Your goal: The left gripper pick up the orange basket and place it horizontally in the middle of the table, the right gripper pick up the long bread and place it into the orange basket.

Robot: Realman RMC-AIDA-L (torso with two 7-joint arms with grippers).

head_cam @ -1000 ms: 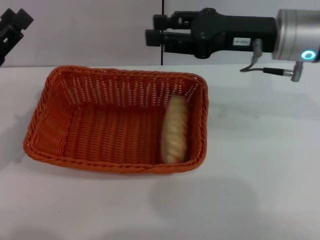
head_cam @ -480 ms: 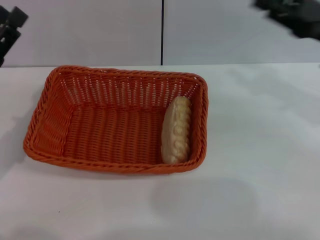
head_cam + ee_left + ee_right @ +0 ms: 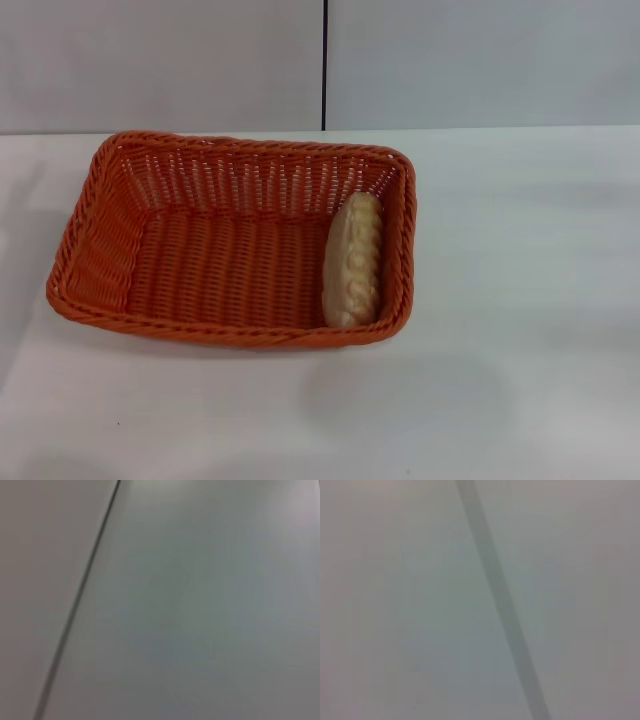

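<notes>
Head view shows neither hand; both wrist views show only blank wall, so whether either is open or closed cannot be told. On the desk (image 3: pixel 520 380), the basket (image 3: pixel 100 240) lies crosswise, the bread (image 3: pixel 354 260) inside along its right wall. Both placements look done.

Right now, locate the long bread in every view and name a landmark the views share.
Head view: the long bread lies inside the orange basket, along its right wall.
Left wrist view: not in it.
Right wrist view: not in it.
Shared landmark: the dark wall seam, also in the left wrist and right wrist views.
</notes>
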